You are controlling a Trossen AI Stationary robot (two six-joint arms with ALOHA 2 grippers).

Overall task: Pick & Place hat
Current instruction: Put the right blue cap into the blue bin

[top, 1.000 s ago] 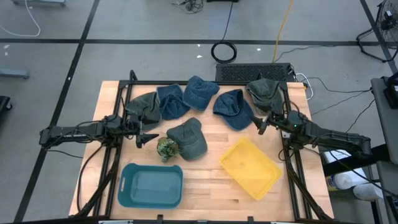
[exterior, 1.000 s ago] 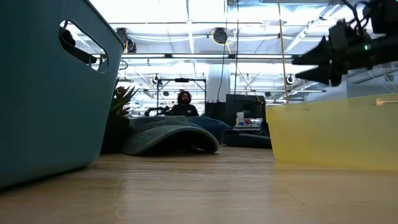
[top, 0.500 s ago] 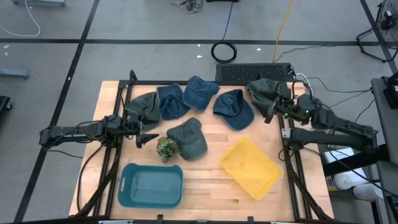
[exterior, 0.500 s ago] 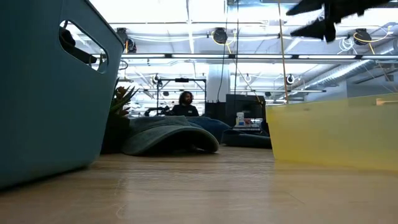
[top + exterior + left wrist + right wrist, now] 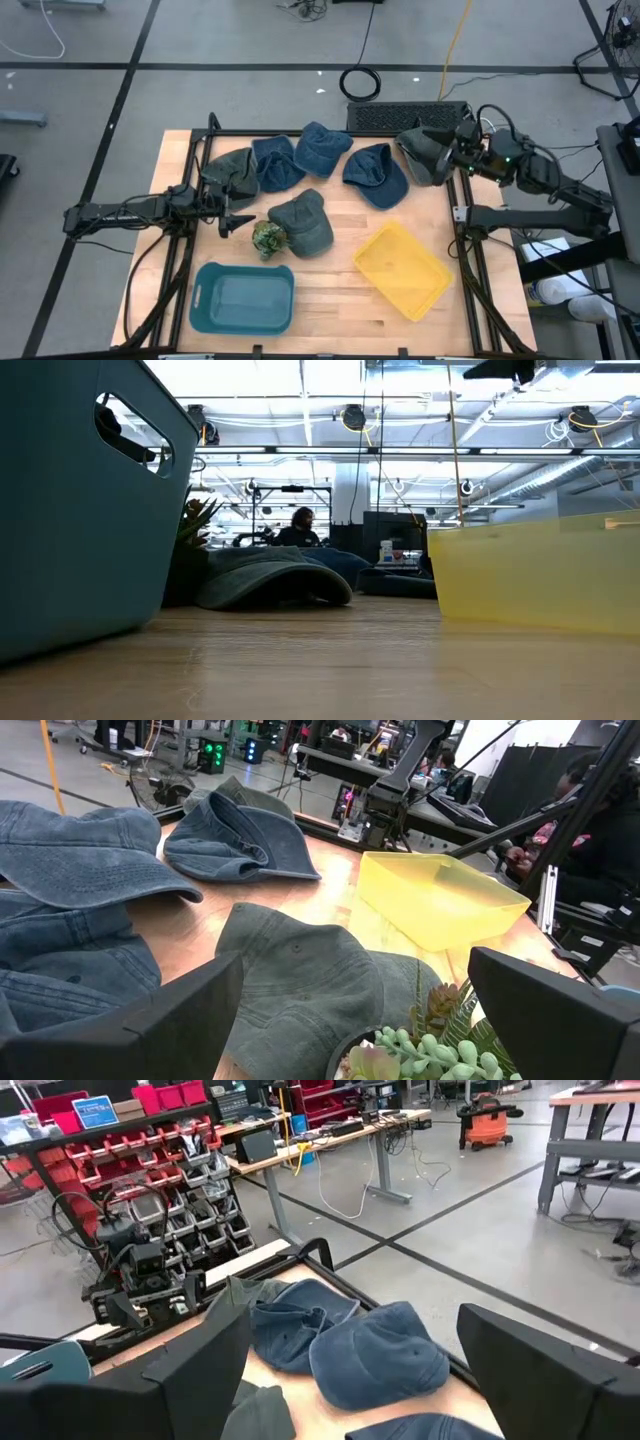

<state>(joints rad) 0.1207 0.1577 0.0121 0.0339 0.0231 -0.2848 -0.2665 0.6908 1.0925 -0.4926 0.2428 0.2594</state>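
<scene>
Grey workshop floor with taped lines surrounds the wooden counter, and a person sits far behind it in the low view. At the counter's far right corner the right hand is raised above an olive hat, its fingers spread apart and holding nothing. Beside that hat, along the far edge, lie three blue hats: one nearest it, one at the middle, one further left, then a dark green hat near the far left corner. By the left edge the left hand rests low, fingers parted and empty, pointing at a small potted plant and a grey-green hat mid-counter. A teal bin sits at the near edge, left; a yellow tray lies toward the near right corner.
</scene>
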